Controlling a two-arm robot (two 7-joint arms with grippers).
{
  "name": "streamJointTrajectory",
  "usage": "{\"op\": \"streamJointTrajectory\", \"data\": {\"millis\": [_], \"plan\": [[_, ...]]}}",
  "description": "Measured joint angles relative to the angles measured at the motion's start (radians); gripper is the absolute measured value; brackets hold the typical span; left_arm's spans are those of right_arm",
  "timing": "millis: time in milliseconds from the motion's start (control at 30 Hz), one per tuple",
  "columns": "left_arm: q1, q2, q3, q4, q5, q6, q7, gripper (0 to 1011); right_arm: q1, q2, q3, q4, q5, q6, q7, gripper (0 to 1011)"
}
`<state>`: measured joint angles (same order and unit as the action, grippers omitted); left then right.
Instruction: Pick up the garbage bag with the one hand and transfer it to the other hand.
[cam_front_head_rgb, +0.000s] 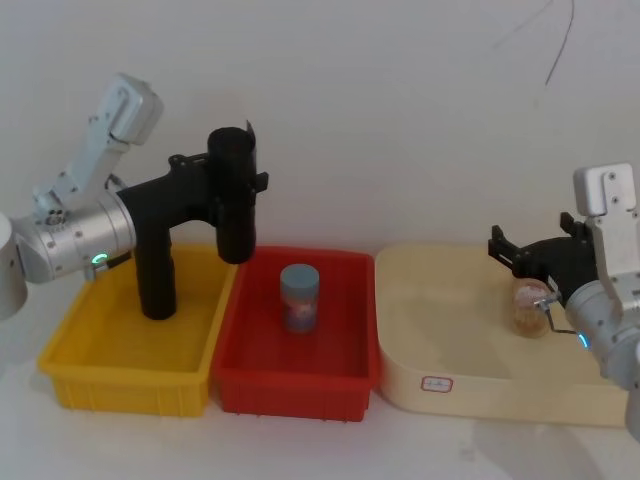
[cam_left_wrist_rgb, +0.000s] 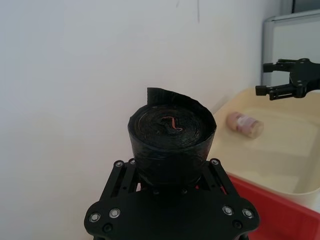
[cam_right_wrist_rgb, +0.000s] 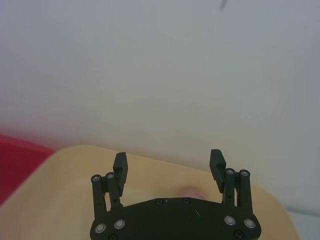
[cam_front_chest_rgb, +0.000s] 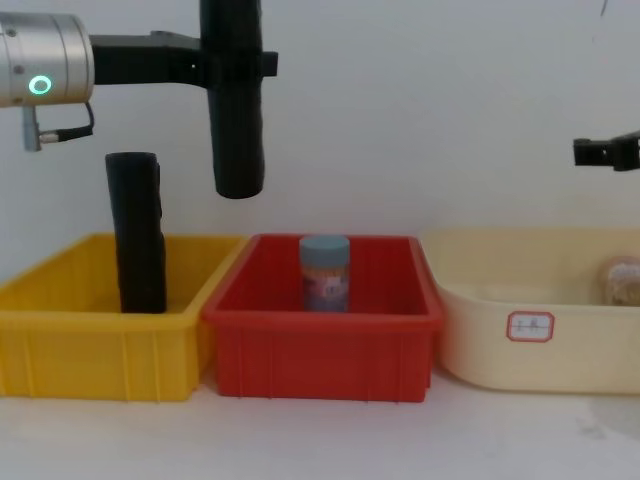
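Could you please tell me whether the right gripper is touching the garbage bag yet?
No, the right gripper hangs open over the cream tub, far from the garbage bag in the left gripper.

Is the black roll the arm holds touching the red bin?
Apart. The chest view shows bare wall between the garbage bag, held in the left gripper, and the rim of the red bin.

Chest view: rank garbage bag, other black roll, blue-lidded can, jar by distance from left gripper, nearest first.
1. Garbage bag, clamped in the left gripper.
2. Black roll, upright in the yellow bin, left.
3. Blue-lidded can, in the red bin, centre.
4. Jar, in the cream tray, far right, below the right gripper.
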<state>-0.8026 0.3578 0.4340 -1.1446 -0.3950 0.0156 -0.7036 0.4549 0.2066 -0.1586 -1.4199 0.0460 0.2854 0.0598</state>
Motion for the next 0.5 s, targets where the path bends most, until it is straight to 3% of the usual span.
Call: {"op": "streamJointTrajectory", "data": {"millis": [500], "plan": [[-0.035, -0.025, 0.022, 0.043, -0.038, -0.008, -0.054, 446, -0.041, 0.051, -0.023, -0.117, 0.076, 0.004, 0.185, 1000]]}}
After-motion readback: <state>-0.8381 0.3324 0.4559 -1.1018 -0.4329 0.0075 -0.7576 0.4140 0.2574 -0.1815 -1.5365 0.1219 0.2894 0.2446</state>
